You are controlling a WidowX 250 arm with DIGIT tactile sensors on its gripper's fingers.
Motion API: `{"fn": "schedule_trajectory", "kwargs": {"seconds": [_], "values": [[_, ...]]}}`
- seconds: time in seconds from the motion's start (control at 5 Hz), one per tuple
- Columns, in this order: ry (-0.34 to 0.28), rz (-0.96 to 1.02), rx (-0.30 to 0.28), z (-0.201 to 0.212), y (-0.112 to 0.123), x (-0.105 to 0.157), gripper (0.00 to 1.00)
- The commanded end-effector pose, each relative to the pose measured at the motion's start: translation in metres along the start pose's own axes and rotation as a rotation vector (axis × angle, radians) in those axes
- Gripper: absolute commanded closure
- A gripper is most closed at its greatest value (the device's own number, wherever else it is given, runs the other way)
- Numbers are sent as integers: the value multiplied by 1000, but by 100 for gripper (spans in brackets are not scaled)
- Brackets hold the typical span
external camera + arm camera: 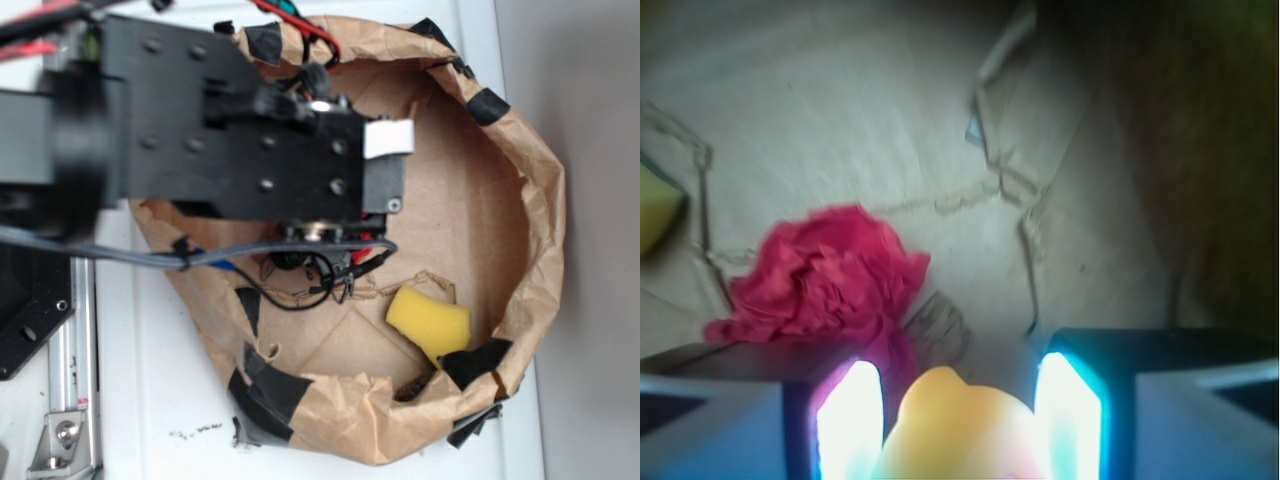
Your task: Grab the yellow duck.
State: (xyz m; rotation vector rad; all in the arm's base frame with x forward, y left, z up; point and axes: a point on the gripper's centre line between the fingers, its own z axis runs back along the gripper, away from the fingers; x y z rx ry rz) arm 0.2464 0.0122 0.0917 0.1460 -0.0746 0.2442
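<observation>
The yellow duck is a smooth, rounded deep-yellow toy at the bottom of the wrist view. It sits between my two bright fingers, filling the gap and touching both pads. My gripper is shut on it above the brown paper floor. In the exterior view the black arm hangs over the paper-lined bowl and hides the gripper and the duck.
A crumpled red paper ball lies on the paper just ahead-left of the fingers. A pale-yellow foam block rests by the bowl's lower right wall; its corner shows at the wrist view's left edge. Cables hang under the arm.
</observation>
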Motion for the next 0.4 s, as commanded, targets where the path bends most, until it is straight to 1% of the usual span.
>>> {"fn": "schedule_trajectory", "kwargs": {"seconds": [0.0, 0.2], "values": [[-84, -12, -161, 47, 9, 16, 100], [-100, -12, -174, 56, 4, 14, 100]]}}
